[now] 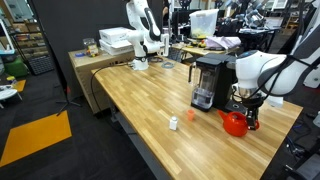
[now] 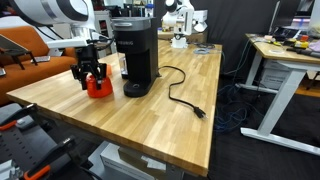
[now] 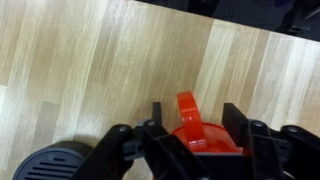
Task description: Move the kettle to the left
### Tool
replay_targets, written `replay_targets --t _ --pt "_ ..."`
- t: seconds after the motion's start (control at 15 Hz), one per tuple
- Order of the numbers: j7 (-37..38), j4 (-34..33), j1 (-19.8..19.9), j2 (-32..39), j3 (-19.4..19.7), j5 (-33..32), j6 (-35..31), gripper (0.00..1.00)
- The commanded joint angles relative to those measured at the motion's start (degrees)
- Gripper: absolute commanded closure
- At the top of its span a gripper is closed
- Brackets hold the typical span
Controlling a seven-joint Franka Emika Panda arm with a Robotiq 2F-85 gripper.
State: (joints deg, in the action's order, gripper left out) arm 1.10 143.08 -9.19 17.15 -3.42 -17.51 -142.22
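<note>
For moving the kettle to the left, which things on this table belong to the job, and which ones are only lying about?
Job: kettle; hand, astride the kettle's handle.
Lying about: black coffee machine; its power cord; small white object.

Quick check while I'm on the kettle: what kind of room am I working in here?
Probably a robotics lab: another white robot arm stands at the far end, and a cluttered standing desk sits beside the wooden worktable.

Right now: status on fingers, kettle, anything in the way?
Fingers open, straddling kettle handle. It sits upright on table. Close beside it: black coffee maker.
</note>
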Motion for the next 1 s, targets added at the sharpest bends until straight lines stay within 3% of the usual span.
replay_targets --t 0.0,0.33,0.93 --pt "-1.8 -0.4 1.0 0.5 -0.2 0.6 -0.3 0.65" --pt "-1.7 -0.2 0.8 0.2 -0.1 0.3 -0.1 0.99" --pt "-1.5 1.9 0.1 -1.8 -1.1 0.3 -0.9 0.96"
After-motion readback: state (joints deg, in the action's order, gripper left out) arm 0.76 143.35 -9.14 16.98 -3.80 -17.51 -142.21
